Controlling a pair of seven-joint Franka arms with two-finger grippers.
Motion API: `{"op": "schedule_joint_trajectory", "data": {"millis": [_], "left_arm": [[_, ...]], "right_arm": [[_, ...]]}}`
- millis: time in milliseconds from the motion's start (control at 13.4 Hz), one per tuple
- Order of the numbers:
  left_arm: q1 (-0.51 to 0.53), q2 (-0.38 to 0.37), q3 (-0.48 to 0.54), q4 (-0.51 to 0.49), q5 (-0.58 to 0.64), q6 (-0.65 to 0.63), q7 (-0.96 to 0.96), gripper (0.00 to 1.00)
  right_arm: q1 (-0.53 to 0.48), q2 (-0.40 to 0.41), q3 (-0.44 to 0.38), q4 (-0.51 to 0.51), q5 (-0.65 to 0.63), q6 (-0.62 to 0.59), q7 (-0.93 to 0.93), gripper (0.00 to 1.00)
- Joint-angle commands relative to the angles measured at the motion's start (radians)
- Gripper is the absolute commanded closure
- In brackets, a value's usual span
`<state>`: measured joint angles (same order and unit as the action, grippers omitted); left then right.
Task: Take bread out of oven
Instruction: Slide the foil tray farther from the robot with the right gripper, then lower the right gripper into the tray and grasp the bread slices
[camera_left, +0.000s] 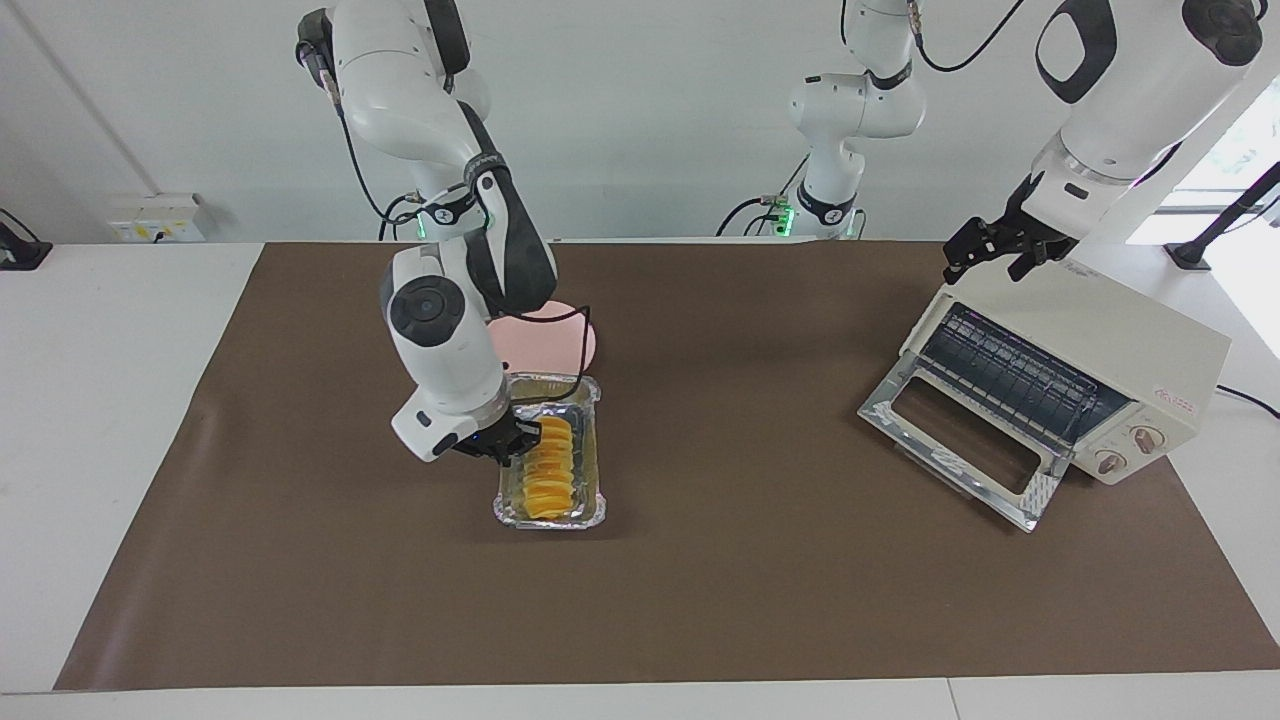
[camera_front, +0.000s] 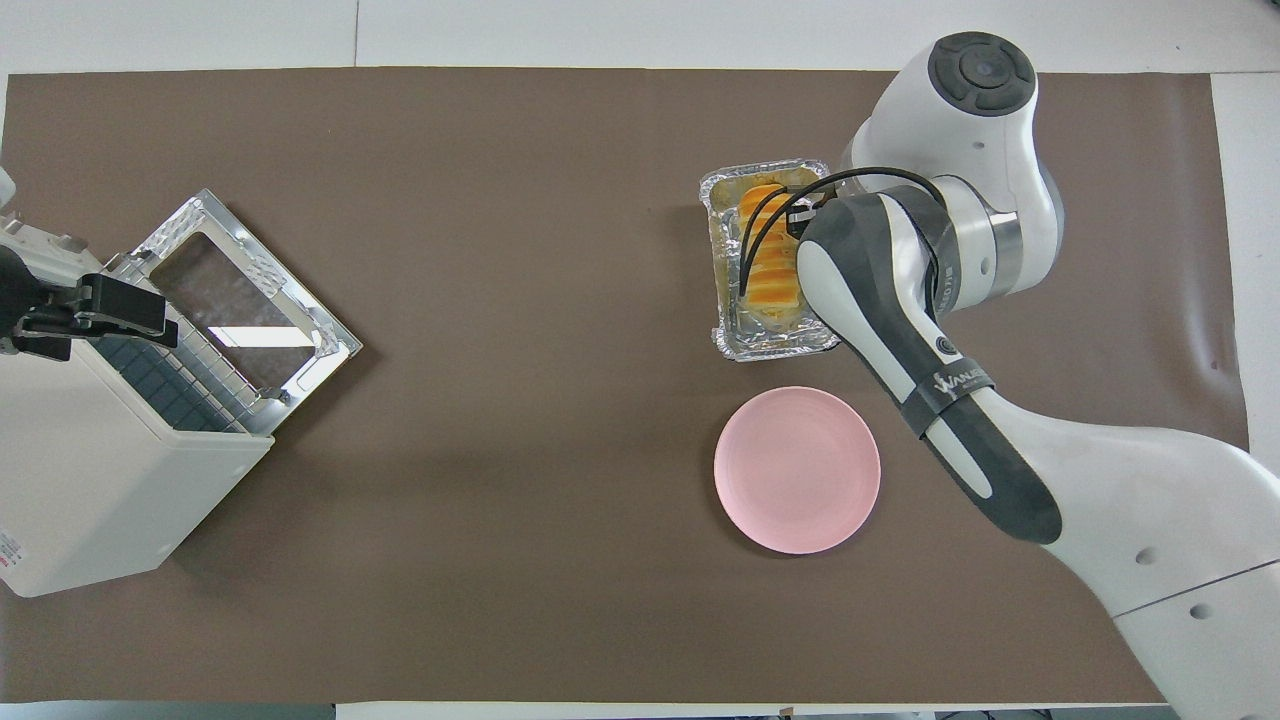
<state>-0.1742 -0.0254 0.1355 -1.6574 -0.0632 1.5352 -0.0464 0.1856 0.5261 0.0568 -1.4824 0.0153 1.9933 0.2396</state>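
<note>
The bread (camera_left: 548, 470), a ridged golden loaf, lies in a crinkled foil tray (camera_left: 590, 495) held above the brown mat, just farther from the robots than the pink plate. My right gripper (camera_left: 507, 447) is shut on the tray's long rim at the right arm's side. In the overhead view the bread (camera_front: 768, 270) and tray (camera_front: 722, 300) show beside the right forearm, which hides the gripper. The cream oven (camera_left: 1100, 350) stands at the left arm's end with its glass door (camera_left: 955, 440) dropped open. My left gripper (camera_left: 992, 255) hangs open over the oven's top.
The pink plate (camera_front: 797, 470) lies bare on the mat and is partly covered by the right arm in the facing view (camera_left: 572, 345). The oven (camera_front: 90, 480) and its open door (camera_front: 240, 300) take up the left arm's end. Brown mat (camera_left: 750, 600) covers the table.
</note>
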Motion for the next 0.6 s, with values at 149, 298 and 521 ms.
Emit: {"op": "schedule_joint_trajectory", "data": {"millis": [149,298,521], "left_arm": [[-0.001,0.011,-0.004,0.034,0.062,-0.017,0.036,0.00],[0.007,0.005,-0.004,0.025,0.057,-0.018,0.034,0.00],[-0.001,0.001,-0.004,0.021,0.057,-0.017,0.034,0.00]], "right_arm": [[-0.101,-0.003,0.011,-0.107,0.003,0.140,-0.115,1.00],[-0.106,-0.009,0.009,-0.148,0.005,0.186,-0.114,1.00],[-0.112,-0.015,0.008,-0.167,0.000,0.174,-0.114,0.00]]}}
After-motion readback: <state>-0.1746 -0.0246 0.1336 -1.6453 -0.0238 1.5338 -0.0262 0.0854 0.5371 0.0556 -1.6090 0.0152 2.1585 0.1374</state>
